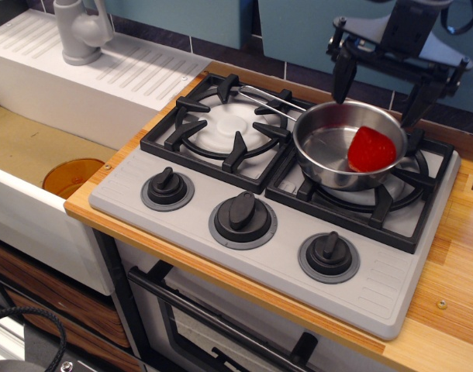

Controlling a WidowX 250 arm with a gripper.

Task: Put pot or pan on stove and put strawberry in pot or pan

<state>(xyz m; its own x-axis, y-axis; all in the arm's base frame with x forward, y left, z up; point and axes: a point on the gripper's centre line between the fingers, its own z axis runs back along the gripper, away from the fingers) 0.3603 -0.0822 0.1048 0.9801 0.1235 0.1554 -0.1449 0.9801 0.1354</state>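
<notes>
Wooden countertop [454, 256] is seen beneath a grey stove [283, 194], which serves as the landmark for everything else. On the stove's right-hand burner grate [376, 198] a small shiny saucepan [329, 151] is set upright, and its thin wire handle [264, 98] is stretched from the pan's rim over the back of the left-hand grate [221, 128]. Inside the saucepan, against the wall on the side away from the handle, a red strawberry [371, 149] is lying; its green cap cannot be made out. Above the stove's back right corner the gripper [380, 85] is held in the air, clear of the pan's rim, with its two black fingers [343, 77] spread wide apart and nothing held between them. Along the stove's front edge three black knobs [243, 213] on grey rings are lined up. To the left of the stove a sink basin [35, 147] is sunk below counter level, and an orange bowl [72, 177] is lying in it near the stove's front left corner. Behind the sink, left of the stove's back edge, a white ribbed drainboard [128, 66] and a grey faucet base [81, 31] are seen. Below the stove's front, a dark oven door handle [213, 325] is visible.
</notes>
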